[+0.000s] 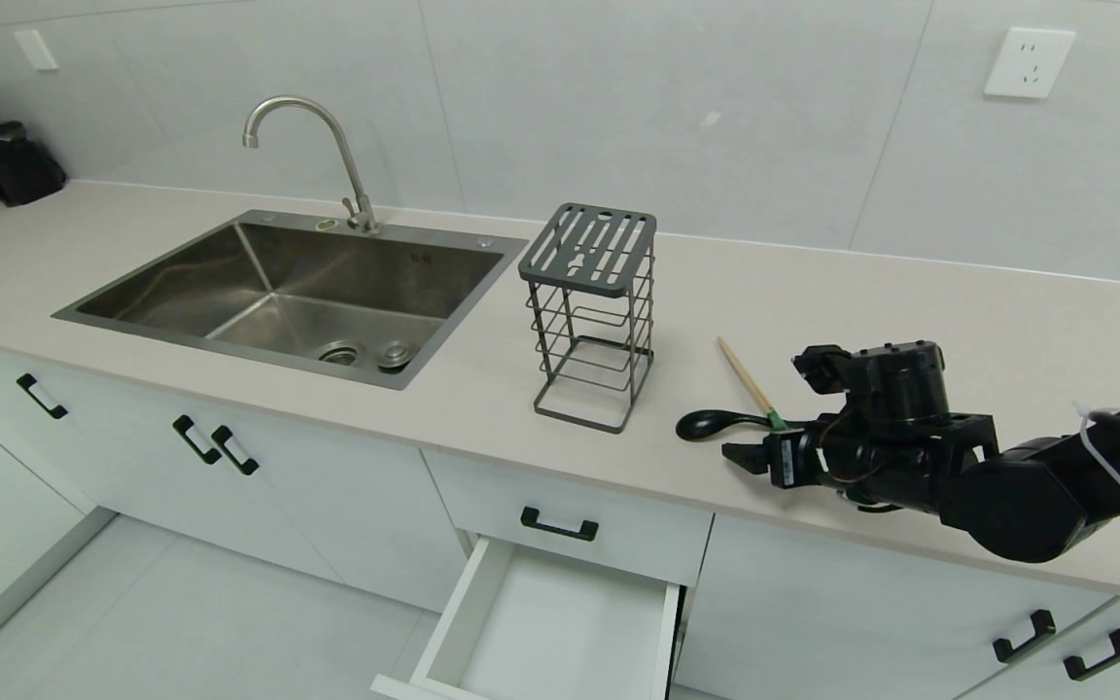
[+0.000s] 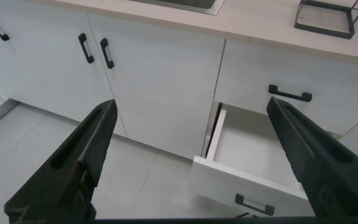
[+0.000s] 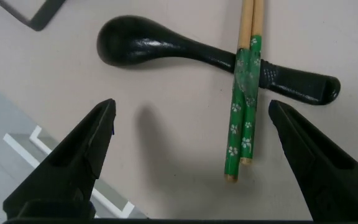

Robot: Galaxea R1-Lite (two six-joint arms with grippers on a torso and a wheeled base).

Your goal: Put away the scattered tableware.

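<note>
Taking the wall as 12 o'clock in the head view, the right hand (image 1: 764, 408) hangs low over the desk (image 1: 910, 311), fingers spread wide, holding nothing. The spoon (image 1: 706, 425) lies along 9-to-3, bowl out at the hand's 9 o'clock, handle end just past the fingertips. The chopsticks (image 1: 743, 374) cross over that handle along 11-to-5, green ends nearest the hand. The left hand (image 2: 191, 155), also open and empty, faces the cabinets and the open drawer (image 1: 560, 622), well apart from both. The right arm is the nearer. Closing now would likely catch only the chopsticks.
</note>
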